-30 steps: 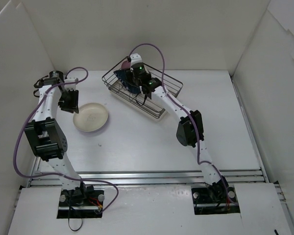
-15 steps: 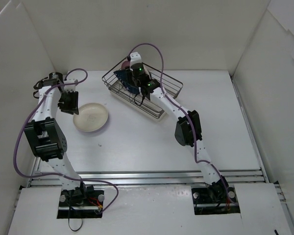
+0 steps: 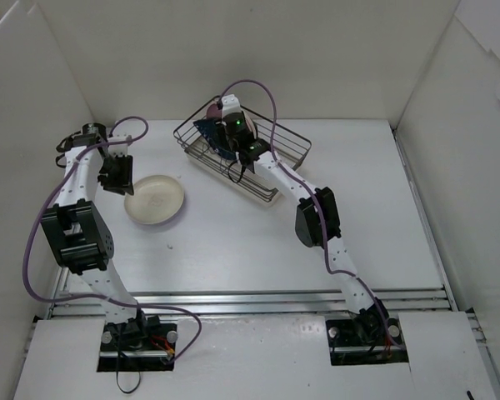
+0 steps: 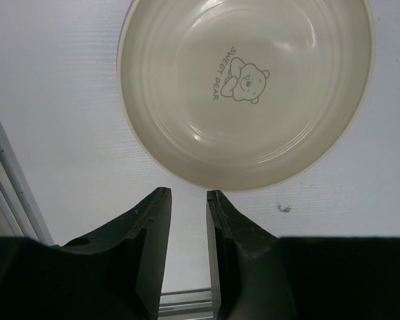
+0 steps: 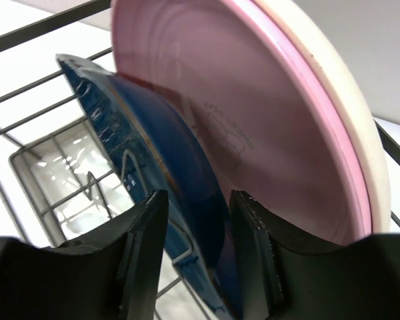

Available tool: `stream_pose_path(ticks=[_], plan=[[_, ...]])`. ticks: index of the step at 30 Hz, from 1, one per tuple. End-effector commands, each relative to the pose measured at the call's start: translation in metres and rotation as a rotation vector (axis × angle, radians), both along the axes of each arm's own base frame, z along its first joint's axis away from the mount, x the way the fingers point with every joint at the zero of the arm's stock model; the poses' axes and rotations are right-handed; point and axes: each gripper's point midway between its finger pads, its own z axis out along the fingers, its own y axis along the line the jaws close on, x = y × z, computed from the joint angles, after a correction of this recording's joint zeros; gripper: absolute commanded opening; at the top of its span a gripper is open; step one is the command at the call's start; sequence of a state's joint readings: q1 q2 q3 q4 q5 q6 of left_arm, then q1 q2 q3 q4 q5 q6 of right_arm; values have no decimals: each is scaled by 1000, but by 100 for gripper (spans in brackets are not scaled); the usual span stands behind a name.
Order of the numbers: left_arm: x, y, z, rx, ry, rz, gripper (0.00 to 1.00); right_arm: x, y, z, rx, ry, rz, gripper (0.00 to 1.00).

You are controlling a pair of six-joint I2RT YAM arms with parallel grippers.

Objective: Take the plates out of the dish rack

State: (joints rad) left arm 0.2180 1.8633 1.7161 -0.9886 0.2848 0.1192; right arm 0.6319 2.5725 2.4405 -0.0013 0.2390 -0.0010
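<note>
Since the blue plate point(image 5: 157, 163) looks stiff, glazed and slippery, its upper rim suits the right pincer point(image 5: 197, 200), now straddling it, clamp unclear; the left pincer point(image 4: 187, 197) gapes narrowly, empty.

Bright even light, soft shadows, mild glare

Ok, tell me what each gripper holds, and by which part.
Left gripper holds nothing. Right gripper straddles the dark blue wavy-rimmed plate at its rim; whether it grips cannot be told.
</note>
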Motion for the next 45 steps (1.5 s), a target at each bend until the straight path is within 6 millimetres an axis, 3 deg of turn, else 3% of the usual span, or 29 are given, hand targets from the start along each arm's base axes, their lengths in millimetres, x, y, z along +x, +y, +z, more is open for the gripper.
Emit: stream_pose_path(ticks=[1, 6, 10, 12, 13, 15, 21, 29, 35, 45], plan=[[6, 3, 26, 8, -79, 14, 28, 13, 6, 22, 93, -61, -24, 41], [3, 4, 24, 20, -77, 16, 28, 15, 5, 17, 96, -50, -14, 36], [3, 8, 24, 19, -75, 25, 28, 15, 10, 18, 97, -54, 25, 22], [3, 8, 23, 16, -73, 24, 28, 12, 16, 27, 107, -71, 63, 17], [4, 8, 23, 17, -73, 23, 28, 9, 21, 31, 116, -79, 82, 7], [4, 7, 21, 12, -67, 23, 28, 6, 22, 50, 140, -123, 97, 0], [4, 13, 19, 5, -63, 39, 28, -4, 24, 105, 132, -260, 100, 0], [6, 12, 19, -9, -63, 34, 28, -11, 1, 186, 223, -424, 23, 0], [7, 11, 20, -13, -67, 33, 28, -23, -8, 219, 213, -494, 19, 0], [10, 12, 26, -9, -81, 33, 28, -47, -10, 247, 157, -549, 80, 0]])
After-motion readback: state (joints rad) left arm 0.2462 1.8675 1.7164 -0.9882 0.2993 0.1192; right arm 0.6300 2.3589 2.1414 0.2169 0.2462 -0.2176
